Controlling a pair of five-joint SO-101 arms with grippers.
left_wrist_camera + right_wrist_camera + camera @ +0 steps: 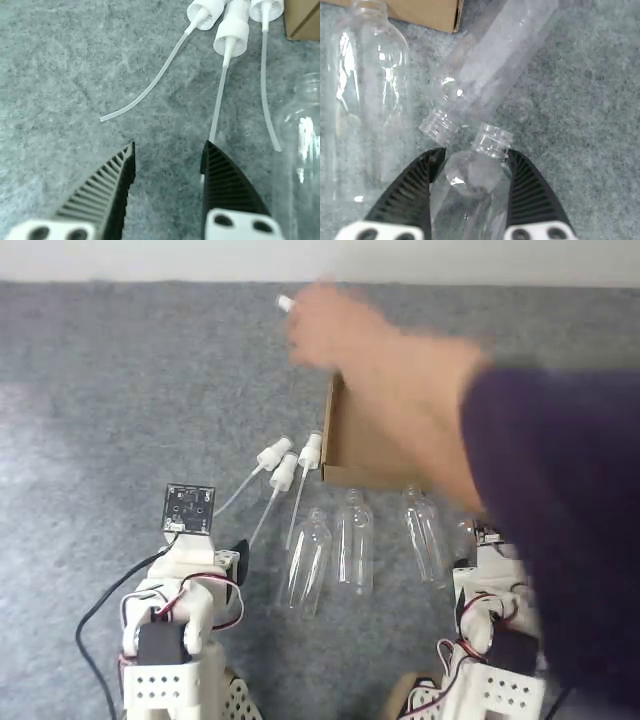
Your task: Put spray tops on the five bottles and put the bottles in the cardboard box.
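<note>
Three spray tops point(231, 37) lie just ahead of my left gripper point(169, 146), jaws apart, empty; tubes point(218, 105) trail toward it, likely for easy pickup. My right gripper point(476, 151), jaws apart, straddles bottle point(470, 185) at shoulder; cardboard box point(420, 12) beyond.

Glossy plastic btls point(355, 540), matt cardbd box point(345, 476)

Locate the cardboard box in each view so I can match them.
High view: cardboard box at the centre, partly behind a person's arm.
Left wrist view: its corner beside the spray tops.
Right wrist view: its edge beyond the clear bottles.
Shared landmark: those bottles, lying just short of the box.
</note>
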